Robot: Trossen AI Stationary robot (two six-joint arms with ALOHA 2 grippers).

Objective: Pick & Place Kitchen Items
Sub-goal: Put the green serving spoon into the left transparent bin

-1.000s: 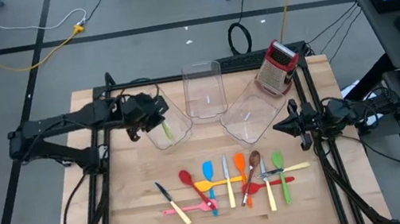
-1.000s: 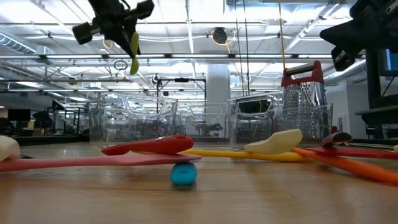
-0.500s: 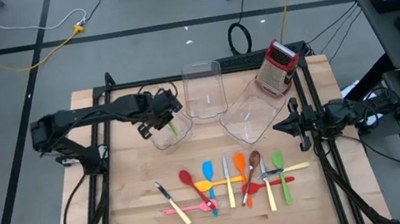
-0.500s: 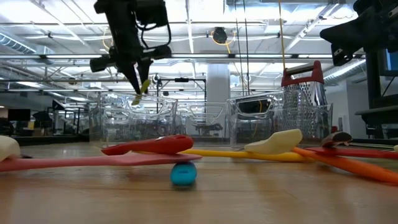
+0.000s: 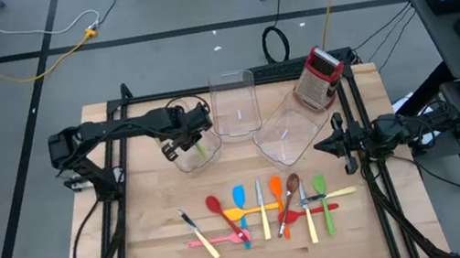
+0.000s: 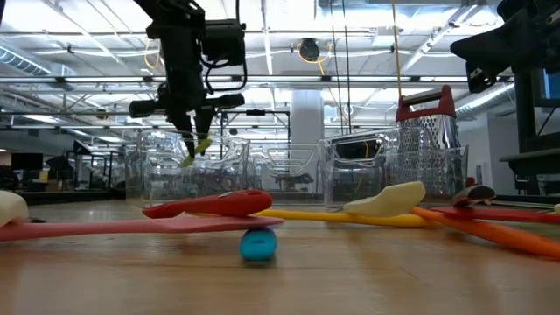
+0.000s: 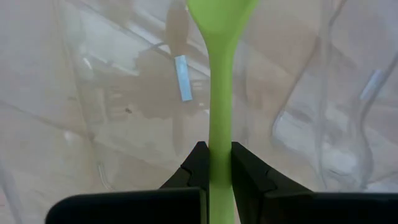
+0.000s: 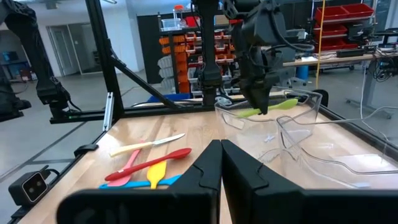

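Note:
My left gripper (image 5: 188, 138) hangs over the leftmost clear bin (image 5: 181, 160), shut on a light green utensil (image 5: 201, 149). In the low view the green utensil (image 6: 194, 150) slants down below my left gripper (image 6: 197, 131), at about the height of the bin's rim. The other kitchen items (image 5: 261, 209), red, blue, orange, yellow, pink and green, lie flat in a row on the near half of the table. My right gripper (image 5: 341, 144) waits shut at the table's right edge, holding nothing. My left gripper pinches the green utensil's slim handle (image 7: 221, 149) between its two fingers (image 7: 194, 171). It comes steeply from above, with the utensil running on past the fingertips to its wide end (image 7: 221, 9). The utensil is lifted clear, over the bin's floor.
A second clear bin (image 5: 234, 105) stands upright at the far middle. A third clear bin (image 5: 291, 133) stands upright, turned at an angle, to its right. A red-and-silver box grater (image 5: 319, 78) stands at the far right. Bare wood lies between the bins and the utensil row.
My left gripper has gone toward the table's right edge and down, tipping to point more steeply down, still shut on the green utensil. The utensil has come from high above the table down to the leftmost bin's mouth.

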